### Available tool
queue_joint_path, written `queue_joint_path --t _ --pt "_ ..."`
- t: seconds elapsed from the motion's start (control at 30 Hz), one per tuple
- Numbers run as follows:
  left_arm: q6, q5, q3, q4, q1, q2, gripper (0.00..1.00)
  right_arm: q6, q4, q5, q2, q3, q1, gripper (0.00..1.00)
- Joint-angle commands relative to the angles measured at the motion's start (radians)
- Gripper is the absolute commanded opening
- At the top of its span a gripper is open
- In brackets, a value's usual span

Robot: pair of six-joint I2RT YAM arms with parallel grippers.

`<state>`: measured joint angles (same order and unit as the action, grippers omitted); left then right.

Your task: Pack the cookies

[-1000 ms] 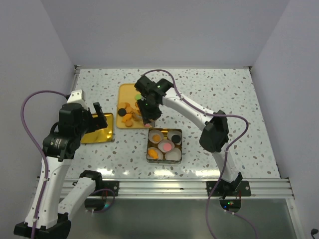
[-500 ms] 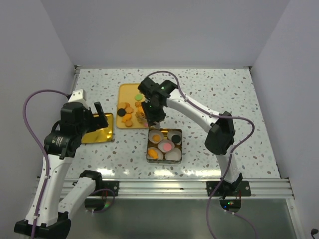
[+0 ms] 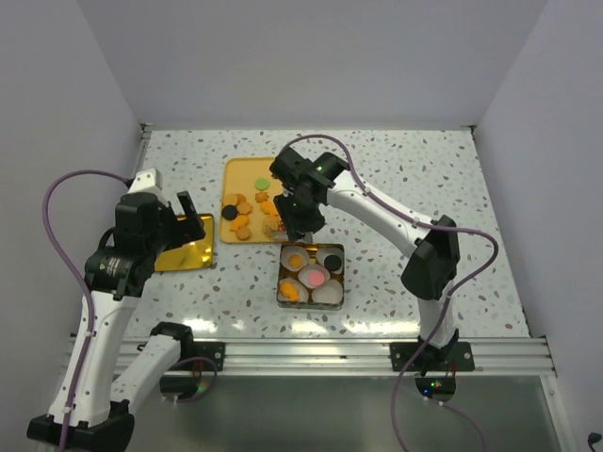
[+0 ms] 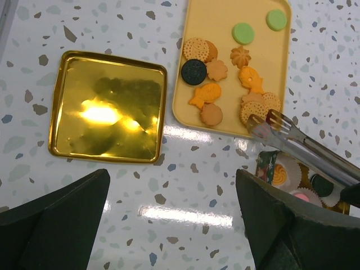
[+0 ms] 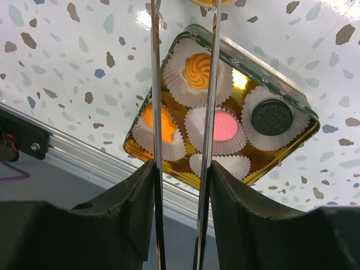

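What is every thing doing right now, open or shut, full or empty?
Square gold tin: open, four paper cups filled, one empty.
Flat gold lid: off, lying empty.
Yellow tray: holding loose cookies.
Metal tongs: tips apart.
Left gripper: jaws open, empty.
Right gripper: jaws shut on tongs.

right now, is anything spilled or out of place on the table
Nothing stands out. The cookies lie on the yellow tray or in paper cups in the tin; none are loose on the table.

Cookies (image 4: 205,94) on tray (image 4: 225,17), some seemingly boxed
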<state>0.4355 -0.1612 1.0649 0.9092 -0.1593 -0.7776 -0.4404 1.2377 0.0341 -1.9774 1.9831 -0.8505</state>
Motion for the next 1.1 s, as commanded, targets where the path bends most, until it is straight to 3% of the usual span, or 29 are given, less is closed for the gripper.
queue_joint_path --t 0.0,0.27,0.73,1.07 --pt "0.035 -0.004 -0.005 -0.040 0.006 0.014 1.00 0.031 0.002 -0.011 0.064 -0.017 -0.001 0.43" --pt "0.074 -0.012 -0.028 -0.004 0.006 0.063 1.00 0.046 -0.020 0.003 0.058 -0.035 -0.001 0.38" --pt "0.100 -0.041 -0.014 0.060 0.006 0.113 1.00 0.062 -0.014 -0.005 -0.031 0.089 -0.001 0.45" --pt "0.100 -0.058 -0.013 0.077 0.006 0.124 1.00 0.058 -0.010 0.006 -0.066 0.109 0.001 0.42"
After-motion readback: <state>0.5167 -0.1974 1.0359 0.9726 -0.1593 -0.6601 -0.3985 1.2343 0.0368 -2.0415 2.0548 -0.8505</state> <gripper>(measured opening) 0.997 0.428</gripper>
